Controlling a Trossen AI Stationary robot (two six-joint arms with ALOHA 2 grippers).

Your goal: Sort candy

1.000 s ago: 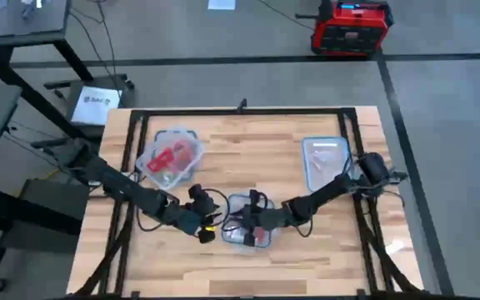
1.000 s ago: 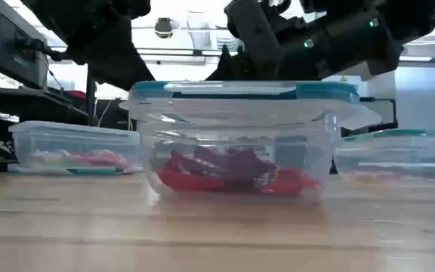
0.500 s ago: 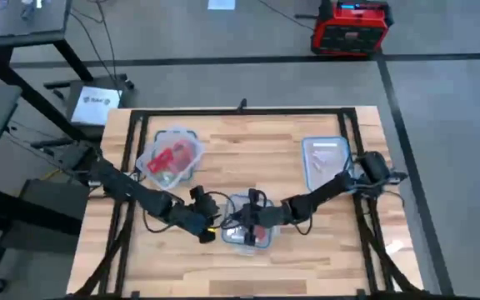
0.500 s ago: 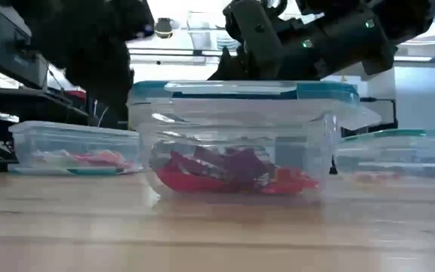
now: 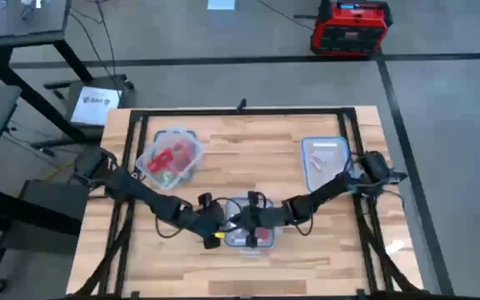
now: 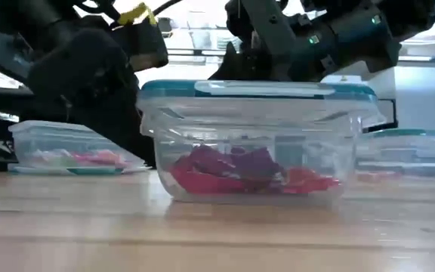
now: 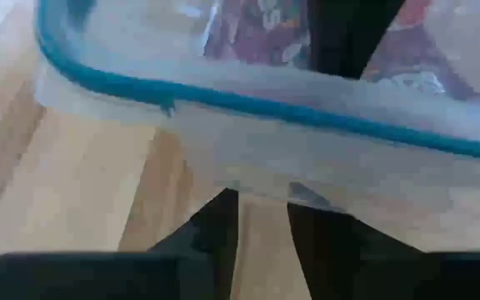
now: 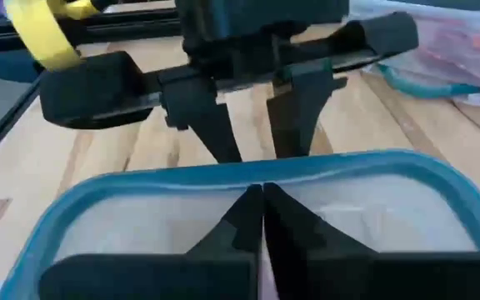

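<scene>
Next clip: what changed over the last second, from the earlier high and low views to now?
The left tool moved in toward the table's middle and now sits at the lidded center container, fingers partly open at its edge. That container shifted slightly rightward in the low view. The right tool stayed shut over the lid; the left container and right container did not move.

Both arms over the middle tub (image 5: 248, 236), two more tubs behind.
</scene>
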